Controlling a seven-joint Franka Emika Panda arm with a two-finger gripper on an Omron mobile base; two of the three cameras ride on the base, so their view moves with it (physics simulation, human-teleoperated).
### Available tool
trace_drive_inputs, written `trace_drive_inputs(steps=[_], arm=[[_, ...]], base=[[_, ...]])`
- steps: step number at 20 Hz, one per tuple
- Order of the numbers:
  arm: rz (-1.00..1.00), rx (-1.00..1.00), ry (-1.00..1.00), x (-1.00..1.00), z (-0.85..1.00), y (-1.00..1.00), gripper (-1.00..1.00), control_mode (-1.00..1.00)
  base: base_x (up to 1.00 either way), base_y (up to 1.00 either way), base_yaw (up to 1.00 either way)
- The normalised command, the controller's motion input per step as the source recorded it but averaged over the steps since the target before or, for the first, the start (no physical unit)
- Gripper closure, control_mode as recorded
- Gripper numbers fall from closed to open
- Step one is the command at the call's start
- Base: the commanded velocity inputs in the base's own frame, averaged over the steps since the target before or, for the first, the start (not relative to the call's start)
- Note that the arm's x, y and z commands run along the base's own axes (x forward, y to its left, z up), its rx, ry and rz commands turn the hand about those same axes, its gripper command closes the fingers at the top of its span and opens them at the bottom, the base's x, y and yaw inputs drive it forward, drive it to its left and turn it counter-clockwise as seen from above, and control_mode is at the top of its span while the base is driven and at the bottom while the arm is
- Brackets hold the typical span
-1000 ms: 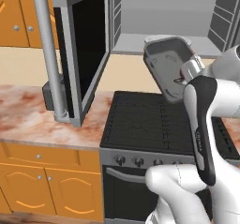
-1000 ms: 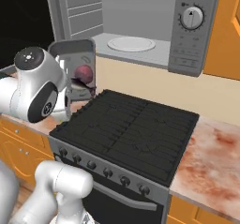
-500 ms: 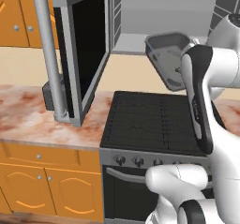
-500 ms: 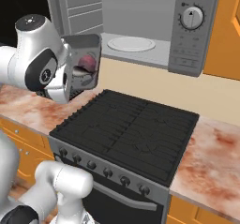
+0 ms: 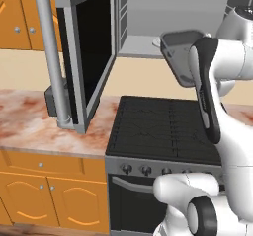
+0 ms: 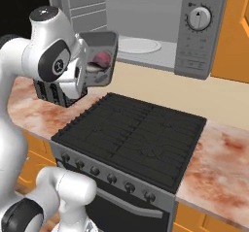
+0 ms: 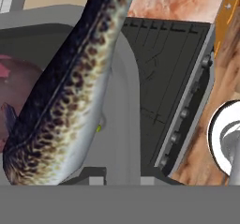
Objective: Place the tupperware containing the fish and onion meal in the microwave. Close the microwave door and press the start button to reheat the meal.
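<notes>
I count one shallow dark grey rectangular tupperware tray point(image 6: 99, 61), tilted above the black stove point(image 6: 131, 134) just before the open grey metal microwave point(image 6: 146, 27). It holds one red-purple onion ball point(image 6: 100, 58) and one spotted fish point(image 7: 70, 92). My end effector's grip: holding the tray by its side.

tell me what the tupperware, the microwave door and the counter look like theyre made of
The tupperware: matte dark grey, smooth moulded rim, probably plastic. The microwave door: glossy black panel, likely glass, in a dull grey metal-looking frame with a grey tubular handle. The counter: mottled pink-brown and white veining, looks like polished stone or a stone-look laminate; the render leaves that open.
</notes>
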Motion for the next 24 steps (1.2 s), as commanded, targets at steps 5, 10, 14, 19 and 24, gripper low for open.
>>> trace_drive_inputs(steps=[5,10,14,19,24], arm=[[0.0,0.0,0.0,0.4,0.18,-0.38,1.0,-1.0],[0.0,0.0,0.01,0.42,0.31,-0.39,1.0,-1.0],[0.0,0.0,0.06,0.44,0.26,-0.31,1.0,-1.0],[0.0,0.0,0.04,0.47,0.07,-0.2,1.0,-1.0],[0.0,0.0,-0.04,0.46,-0.15,-0.11,1.0,-1.0]], base=[[0.0,0.0,0.0],[0.0,0.0,0.0],[0.0,0.0,0.0],[0.0,0.0,0.0],[0.0,0.0,0.0]])
